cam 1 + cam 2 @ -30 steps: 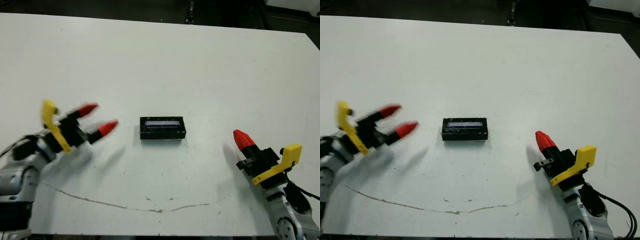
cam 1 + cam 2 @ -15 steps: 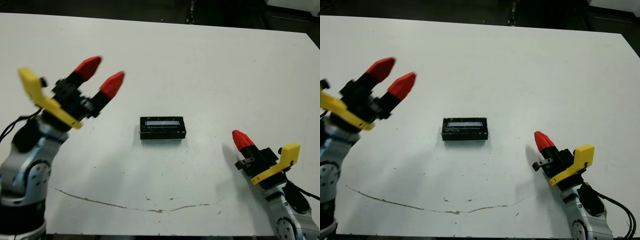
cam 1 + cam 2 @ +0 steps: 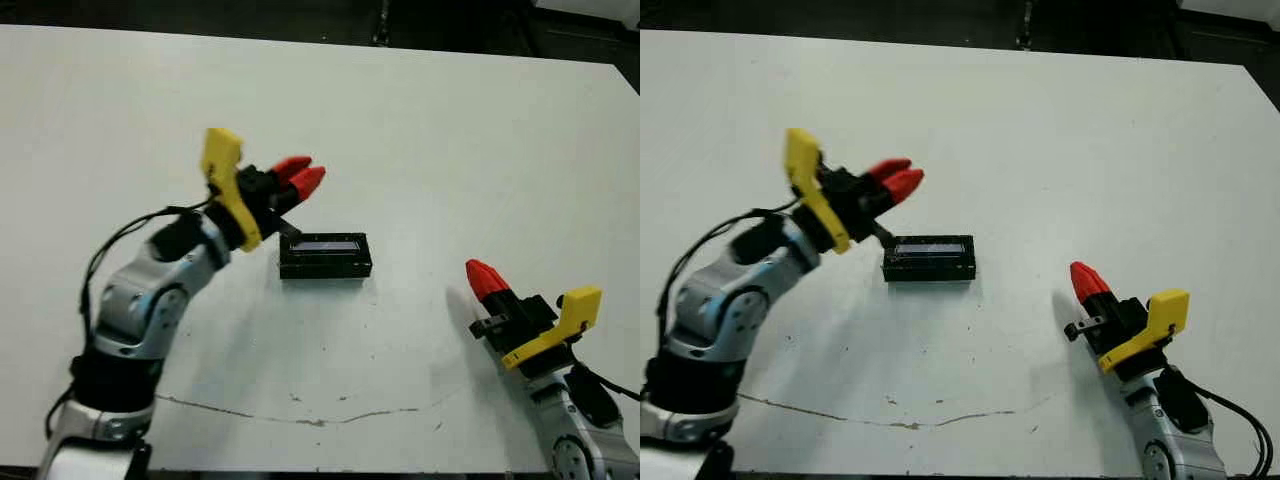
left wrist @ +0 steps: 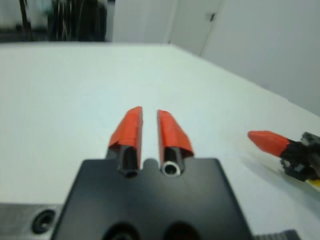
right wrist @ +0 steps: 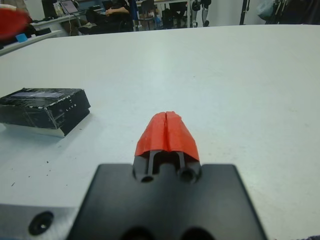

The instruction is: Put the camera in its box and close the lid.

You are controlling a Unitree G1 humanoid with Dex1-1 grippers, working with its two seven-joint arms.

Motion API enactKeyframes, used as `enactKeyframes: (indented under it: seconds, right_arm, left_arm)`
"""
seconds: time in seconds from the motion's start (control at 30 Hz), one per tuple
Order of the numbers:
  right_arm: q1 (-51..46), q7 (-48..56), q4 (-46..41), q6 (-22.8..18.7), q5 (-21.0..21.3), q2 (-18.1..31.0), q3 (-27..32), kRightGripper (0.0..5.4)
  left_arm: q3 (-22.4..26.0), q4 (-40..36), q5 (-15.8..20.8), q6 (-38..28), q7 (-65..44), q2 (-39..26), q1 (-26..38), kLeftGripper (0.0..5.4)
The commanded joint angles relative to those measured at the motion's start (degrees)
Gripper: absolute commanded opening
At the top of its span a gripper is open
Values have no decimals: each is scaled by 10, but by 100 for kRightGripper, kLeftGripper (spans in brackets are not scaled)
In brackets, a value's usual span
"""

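Left claw nearly closed, narrow gap, empty, hovering; lid seated on box just beside and below tips. Right claw pressed closed, empty (well apart). Risk: descending tips shoving lid askew.

Left end effector swung in beside lid, fingers narrowed.

White table, lidded box
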State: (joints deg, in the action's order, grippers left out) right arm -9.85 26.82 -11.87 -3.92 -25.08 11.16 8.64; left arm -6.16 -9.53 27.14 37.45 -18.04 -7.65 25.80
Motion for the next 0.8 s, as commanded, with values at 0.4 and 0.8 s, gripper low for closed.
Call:
enactKeyframes:
  seconds: [0.4, 0.8]
  right_arm:
    - [-7, -2, 1, -6, 3, 4, 1, 0]
    - [-7, 8, 12, 10, 4, 1, 2, 0]
  left_arm:
    - [-80, 51, -70, 26, 5, 33, -64, 2]
    - [-84, 115, -96, 9, 11, 52, -78, 2]
